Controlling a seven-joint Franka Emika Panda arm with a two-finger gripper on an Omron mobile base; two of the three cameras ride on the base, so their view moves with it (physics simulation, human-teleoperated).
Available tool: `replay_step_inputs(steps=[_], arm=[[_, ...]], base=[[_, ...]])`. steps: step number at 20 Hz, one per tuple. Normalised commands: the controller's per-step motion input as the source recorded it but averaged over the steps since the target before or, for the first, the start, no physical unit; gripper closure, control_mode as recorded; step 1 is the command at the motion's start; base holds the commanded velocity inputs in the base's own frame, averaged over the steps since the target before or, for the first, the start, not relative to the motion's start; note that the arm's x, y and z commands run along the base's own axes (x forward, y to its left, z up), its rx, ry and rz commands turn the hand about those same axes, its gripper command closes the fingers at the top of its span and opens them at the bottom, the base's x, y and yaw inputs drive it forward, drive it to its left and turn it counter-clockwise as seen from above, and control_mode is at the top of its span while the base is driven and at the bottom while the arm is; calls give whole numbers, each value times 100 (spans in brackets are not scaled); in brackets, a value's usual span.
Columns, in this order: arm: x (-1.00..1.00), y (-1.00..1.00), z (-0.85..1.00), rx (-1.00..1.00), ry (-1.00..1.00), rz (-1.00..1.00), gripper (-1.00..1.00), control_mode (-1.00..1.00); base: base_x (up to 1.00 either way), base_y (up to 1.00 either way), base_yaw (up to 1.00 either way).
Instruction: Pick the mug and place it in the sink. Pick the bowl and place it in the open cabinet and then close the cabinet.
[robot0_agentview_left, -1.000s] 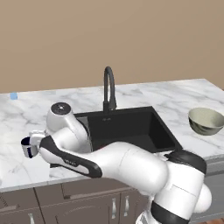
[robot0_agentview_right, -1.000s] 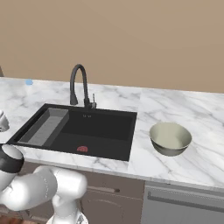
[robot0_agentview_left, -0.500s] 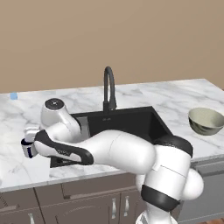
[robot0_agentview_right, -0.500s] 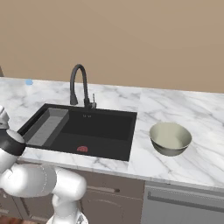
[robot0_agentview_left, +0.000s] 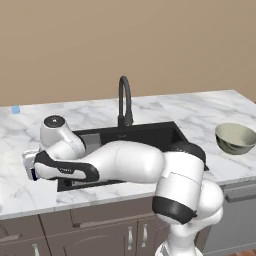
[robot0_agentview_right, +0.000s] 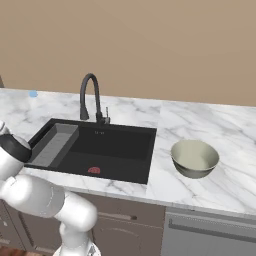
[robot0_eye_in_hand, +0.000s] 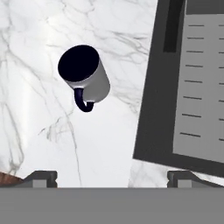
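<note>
Because the mug (robot0_eye_in_hand: 85, 77) was to be picked first, the gripper (robot0_eye_in_hand: 111, 177) was held above it beside the sink (robot0_eye_in_hand: 183, 83), fingers wide apart and empty.

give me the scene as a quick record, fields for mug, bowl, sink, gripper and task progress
mug: upright on the marble counter, beside the sink, apart from it, handle on the side nearer the hand camera, mug untouched
bowl: bowl on the counter on the far side of the sink from the mug
sink: sink with grey drain tray, no mug in it
gripper: gripper open, above the counter, holding nothing
task progress: mug not yet picked, bowl not yet moved
</note>
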Motion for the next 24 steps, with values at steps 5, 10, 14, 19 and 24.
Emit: replay_step_inputs(steps=[5,10,14,19,24], arm=[[3,21,-1,-10,-6,3,-100,-100],[0,15,-1,-2,-1,0,-100,-100],[0,1,-8,0,0,0,-100,-100],[4,0,-14,1,0,0,-100,-100],[0,-2,-34,0,0,0,-100,-100]], base=[[0,0,0],[0,0,0],[0,0,0],[0,0,0],[0,0,0]])
